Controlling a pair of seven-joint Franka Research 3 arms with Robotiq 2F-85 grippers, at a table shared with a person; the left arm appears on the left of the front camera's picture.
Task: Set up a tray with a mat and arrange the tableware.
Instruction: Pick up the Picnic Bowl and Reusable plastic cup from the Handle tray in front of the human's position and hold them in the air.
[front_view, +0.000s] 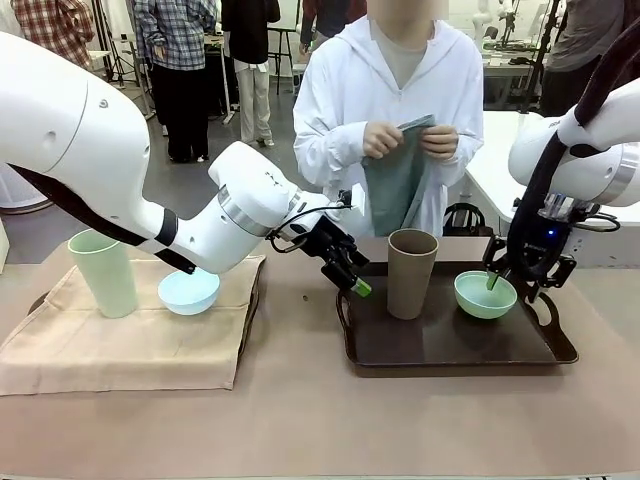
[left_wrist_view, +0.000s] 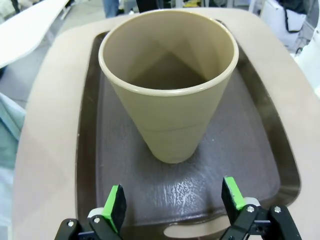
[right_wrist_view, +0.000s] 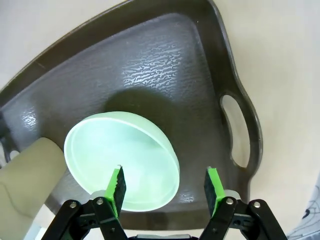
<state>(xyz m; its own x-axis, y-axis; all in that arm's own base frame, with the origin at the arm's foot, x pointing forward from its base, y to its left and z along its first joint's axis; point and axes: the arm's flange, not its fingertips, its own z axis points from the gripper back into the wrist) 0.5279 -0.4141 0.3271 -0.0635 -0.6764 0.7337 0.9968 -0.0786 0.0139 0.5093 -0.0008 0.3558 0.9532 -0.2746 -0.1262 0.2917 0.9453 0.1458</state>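
Brown cup (front_view: 412, 272) upright on the left half of the tray (front_view: 450, 352), straight ahead of the left gripper (left_wrist_view: 174, 200) at the tray's left handle, jaws spread wide, empty, clear of the cup wall. Mint bowl (right_wrist_view: 115, 150) on the tray's right half, rim between the parted jaws of the right gripper (right_wrist_view: 165, 185), one pad inside, one outside, not pinching. Likely next: a close on whichever sits dead ahead; green cup (front_view: 103, 272) and blue bowl (front_view: 190, 292) on the mat (front_view: 130, 350) at the table's (front_view: 300, 420) left end, nearer the left arm.

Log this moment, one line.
left gripper: open, facing brown tapered plastic cup; right gripper: open, straddling rim of mint green round bowl; dark tray: holds both
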